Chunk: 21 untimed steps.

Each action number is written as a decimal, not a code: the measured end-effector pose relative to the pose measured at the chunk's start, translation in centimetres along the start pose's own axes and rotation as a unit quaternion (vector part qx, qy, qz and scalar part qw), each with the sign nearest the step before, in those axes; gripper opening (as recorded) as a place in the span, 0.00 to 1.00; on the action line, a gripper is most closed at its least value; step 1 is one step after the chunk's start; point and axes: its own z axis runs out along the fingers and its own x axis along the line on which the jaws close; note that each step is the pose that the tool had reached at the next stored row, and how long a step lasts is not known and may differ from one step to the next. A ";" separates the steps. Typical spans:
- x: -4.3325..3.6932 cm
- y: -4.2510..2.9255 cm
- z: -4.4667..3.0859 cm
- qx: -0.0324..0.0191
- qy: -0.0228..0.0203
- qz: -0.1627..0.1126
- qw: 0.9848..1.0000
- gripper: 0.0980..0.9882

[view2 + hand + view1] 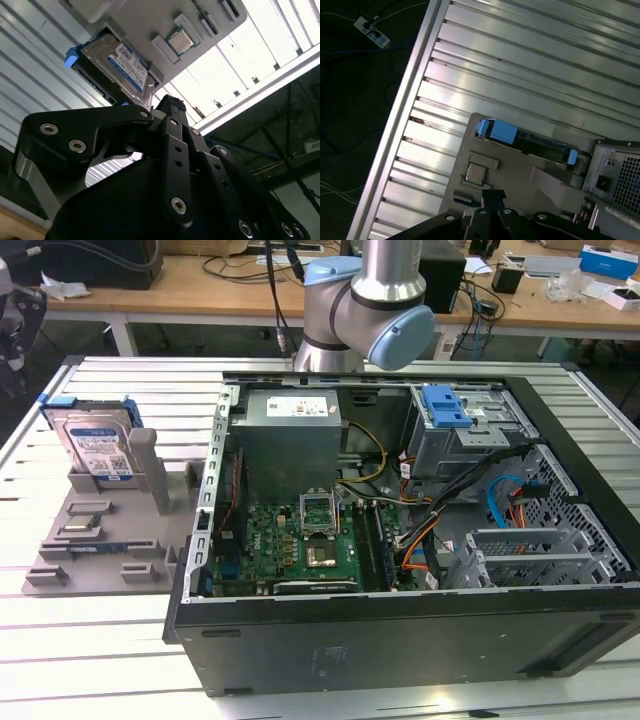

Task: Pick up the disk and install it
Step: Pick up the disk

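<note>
The disk [95, 445] is sitting in the upper left of the exterior view, propped on its edge in a slot of a grey fixture tray [100, 540], with its white-and-blue label facing the camera and its blue rail frame showing along its sides. The tray is lying on a slatted aluminium table [90, 680], just beside the left wall of an open computer case [400, 640] that is taking up the middle and right of that view. Inside the case, a grey power supply [290, 435] is sitting toward the upper middle above a green motherboard [300, 540], and a bright blue latch [445, 405] is showing on the drive cage at the upper right. The arm [370, 300] is rising at the top centre behind the case. In both wrist views the gripper [170, 104] [493, 194] is hanging over the tray [150, 20] [520, 175] with its fingers pressed together and nothing between them. A small square processor chip [180, 41] [476, 173] is resting in a recess of the tray near the disk. The disk is lying outside the case and is not touching the gripper.
</note>
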 end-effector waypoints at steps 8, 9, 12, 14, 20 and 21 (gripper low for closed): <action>0.00 0.00 0.00 -0.002 0.003 -0.075 0.997 0.01; 0.00 0.00 0.00 -0.002 0.004 -0.085 0.996 0.01; 0.00 0.00 0.00 -0.002 0.005 -0.105 0.994 0.01; 0.00 0.00 0.00 -0.003 0.005 -0.122 0.993 0.01; 0.00 0.00 0.00 -0.004 0.007 -0.163 0.987 0.01; 0.00 0.00 0.00 -0.004 0.008 -0.168 0.986 0.01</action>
